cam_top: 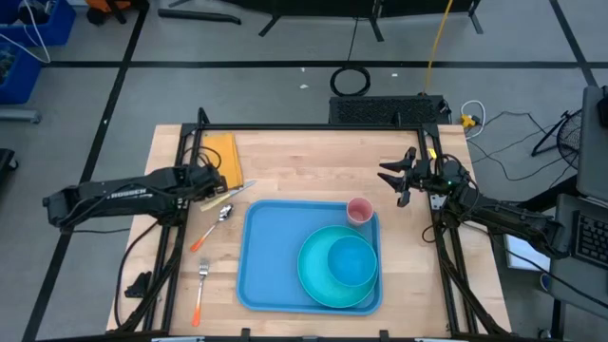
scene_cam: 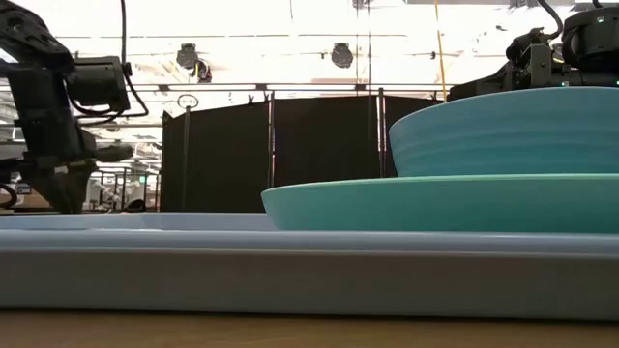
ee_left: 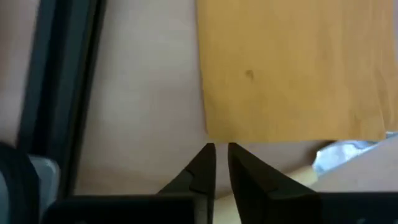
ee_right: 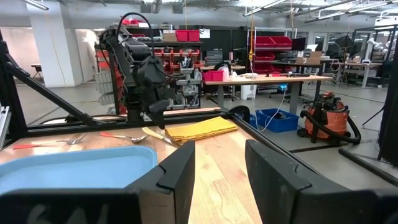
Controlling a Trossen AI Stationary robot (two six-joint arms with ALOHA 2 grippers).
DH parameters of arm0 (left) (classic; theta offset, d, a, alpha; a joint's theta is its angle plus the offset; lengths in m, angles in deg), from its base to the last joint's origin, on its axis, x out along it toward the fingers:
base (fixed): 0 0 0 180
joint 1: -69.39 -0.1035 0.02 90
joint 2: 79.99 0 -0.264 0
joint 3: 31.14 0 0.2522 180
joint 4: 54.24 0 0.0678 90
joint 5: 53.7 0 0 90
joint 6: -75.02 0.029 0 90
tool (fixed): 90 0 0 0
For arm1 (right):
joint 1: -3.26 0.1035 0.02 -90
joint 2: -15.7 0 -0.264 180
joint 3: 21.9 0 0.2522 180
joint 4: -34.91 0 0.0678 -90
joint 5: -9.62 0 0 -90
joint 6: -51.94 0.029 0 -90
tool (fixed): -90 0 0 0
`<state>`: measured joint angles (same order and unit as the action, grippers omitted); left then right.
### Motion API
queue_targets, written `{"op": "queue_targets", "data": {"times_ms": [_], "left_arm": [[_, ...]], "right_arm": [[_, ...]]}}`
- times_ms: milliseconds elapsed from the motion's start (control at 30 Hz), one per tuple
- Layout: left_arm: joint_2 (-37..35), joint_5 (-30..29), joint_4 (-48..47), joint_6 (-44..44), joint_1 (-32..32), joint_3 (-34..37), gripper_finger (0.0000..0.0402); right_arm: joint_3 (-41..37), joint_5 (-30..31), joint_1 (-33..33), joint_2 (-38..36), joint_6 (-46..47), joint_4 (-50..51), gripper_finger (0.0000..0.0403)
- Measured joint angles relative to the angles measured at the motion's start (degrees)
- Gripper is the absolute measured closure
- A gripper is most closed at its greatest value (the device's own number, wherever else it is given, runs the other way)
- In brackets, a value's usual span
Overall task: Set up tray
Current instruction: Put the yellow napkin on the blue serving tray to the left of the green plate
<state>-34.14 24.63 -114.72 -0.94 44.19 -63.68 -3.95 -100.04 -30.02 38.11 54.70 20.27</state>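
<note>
The tray (cam_top: 271, 271) lies flat at the lower centre of the high view, on the wooden desk (cam_top: 313, 166), and already carries a round teal plate (cam_top: 313, 275) with a blue bowl (cam_top: 352, 261) on it and a small pink cup (cam_top: 359, 210) in its upper-right corner. To its left, on bare desk, lie a spoon (cam_top: 215, 224) and a fork (cam_top: 200, 288), both with orange handles, and a yellow napkin (cam_top: 222, 158) sits at the upper left with a knife (cam_top: 221, 195) just below it. The tray looks like stiff, smooth plastic: light by itself, but weighted toward its right side by the dishes, and probably slippery. Its low raised rim, seen edge-on in the low view, seems the only place to pinch, best on the bare left edge. The left claw (ee_left: 221, 163) hovers at the napkin's near edge, its fingers nearly together with only a thin gap and nothing between them. The right claw (cam_top: 391, 178) waits at the upper right of the high view, off the tray, fingers partly open and empty.
</note>
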Motion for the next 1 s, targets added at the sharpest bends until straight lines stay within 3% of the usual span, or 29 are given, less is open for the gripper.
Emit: {"op": "queue_targets", "data": {"times_ms": [133, 267, 733, 1000], "left_arm": [[0.32, -2.88, -0.21, 2.91, 0.03, -0.20, 0.0375], [0.32, -2.06, -0.47, 7.40, 0.03, -0.20, 0.0372], [0.32, -5.08, 1.12, 1.13, 0.03, -0.20, 0.0221], [3.46, -3.88, 7.10, 1.29, -4.17, 3.10, 0.0199]], "right_arm": [[0.02, 0.02, 0.00, 0.01, 0.00, 0.00, 0.0273], [0.02, 0.02, 0.00, 0.01, 0.00, 0.00, 0.0273], [0.04, 0.02, 0.00, 0.01, 0.00, 0.00, 0.0273], [0.04, 0.01, 0.00, 0.01, 0.02, -0.02, 0.0273]]}}
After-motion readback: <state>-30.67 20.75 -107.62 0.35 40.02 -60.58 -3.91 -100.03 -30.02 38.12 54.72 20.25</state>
